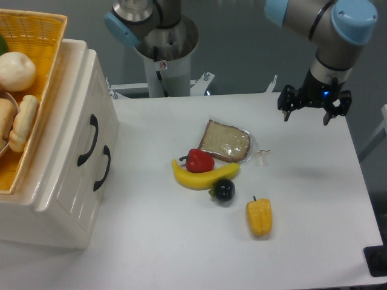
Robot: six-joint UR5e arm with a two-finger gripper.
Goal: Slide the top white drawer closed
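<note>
The cream-white cabinet [60, 199] stands at the table's left edge. The top white drawer [77, 115] has a panelled front with a curved black handle [89, 140]. Its front looks about level with the lower drawer front, whose matching handle [103, 168] sits just below. My gripper [306, 119] hangs over the far right of the table, far from the cabinet. Its jaws are open and empty, pointing down.
A yellow wicker basket [42, 36] with bread rolls sits on top of the cabinet. On the white table [151, 254] lie a bread slice [225, 141], red pepper [199, 161], banana [205, 176], dark round fruit [224, 190] and yellow pepper [259, 217]. The arm's base [163, 54] stands behind.
</note>
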